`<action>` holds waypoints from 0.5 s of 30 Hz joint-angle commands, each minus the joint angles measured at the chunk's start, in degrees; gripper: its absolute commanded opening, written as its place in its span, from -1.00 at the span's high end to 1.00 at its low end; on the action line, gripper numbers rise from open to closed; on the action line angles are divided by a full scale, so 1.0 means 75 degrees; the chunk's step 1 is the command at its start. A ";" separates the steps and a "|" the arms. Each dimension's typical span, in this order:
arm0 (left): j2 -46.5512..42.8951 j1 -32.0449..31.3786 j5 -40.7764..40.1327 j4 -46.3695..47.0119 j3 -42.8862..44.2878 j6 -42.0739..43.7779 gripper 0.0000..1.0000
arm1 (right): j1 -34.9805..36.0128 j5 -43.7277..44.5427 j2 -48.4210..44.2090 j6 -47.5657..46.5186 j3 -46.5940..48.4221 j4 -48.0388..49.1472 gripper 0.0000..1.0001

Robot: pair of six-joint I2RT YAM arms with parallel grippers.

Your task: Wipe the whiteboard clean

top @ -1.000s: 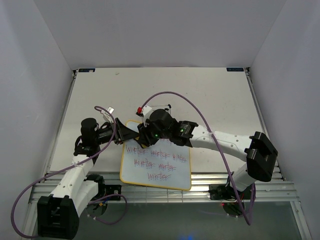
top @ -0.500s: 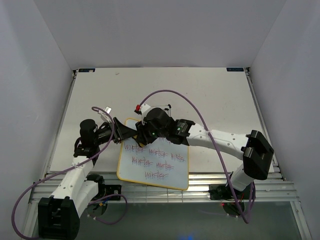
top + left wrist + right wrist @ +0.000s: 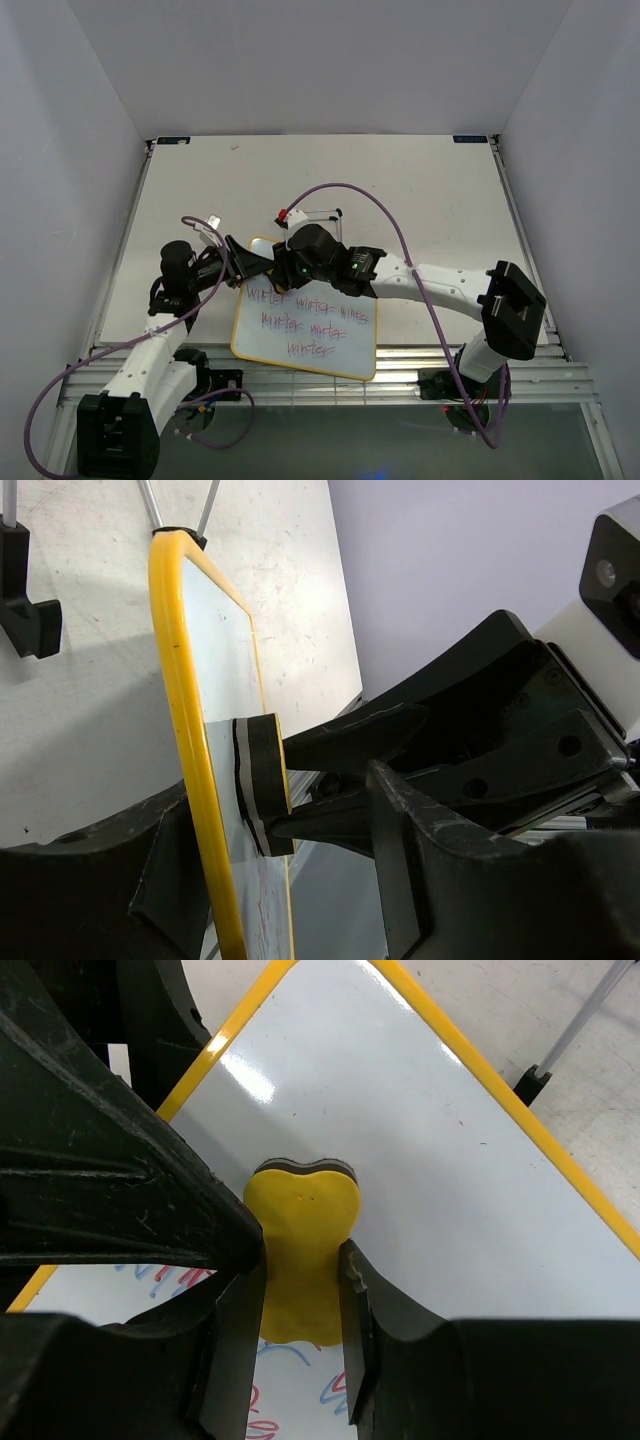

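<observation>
Right wrist first. A: what has the right claw (image 3: 300, 1265) got?

B: Closed on the yellow eraser (image 3: 300, 1210), pad flat against the whiteboard (image 3: 430, 1130). Bare white ahead of it, right up to the yellow frame (image 3: 520, 1110).

A: And the writing?

B: Purple-red writing (image 3: 285, 1352) shows only at the bottom of that view, under the fingers. It's behind the eraser, not ahead.

A: Top external agrees?

B: Yes. Board sits on the surface (image 3: 430, 190) close to the arm bases, wire stand (image 3: 325, 213) at its far side. Eraser is up in the far-left corner. Three rows of words run across the board, left to right. All of them lie on the near side of the eraser and spread off to the right.

A: So the stroke?

B: My read: draw back toward the near edge, then sweep rightward along the rows.

A: Left claw (image 3: 255, 267)?

B: Left wrist view has its jaws standing apart, the board's left rim between them. One finger looks to be against the back of the frame, the other stands off the face. Bracing rather than pinching, I'd say, though contact isn't certain.

A: Nearer arm?

B: Left is nearer the rim, but the right carries the eraser, so the wiping falls to it.
</observation>
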 commanded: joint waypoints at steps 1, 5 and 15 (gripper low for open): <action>-0.0427 -0.0175 0.1286 0.0655 0.0092 -0.0142 -0.29 | -0.0193 0.1008 0.0210 0.0290 0.0302 0.0378 0.58; -0.0451 -0.0175 0.1274 0.0702 0.0080 -0.0166 -0.29 | -0.0251 0.1067 0.0269 0.0349 0.0290 0.0401 0.58; -0.0579 -0.0175 0.1286 0.0773 -0.0025 -0.0271 -0.29 | -0.0404 0.1407 0.0269 0.0525 0.0255 0.0601 0.57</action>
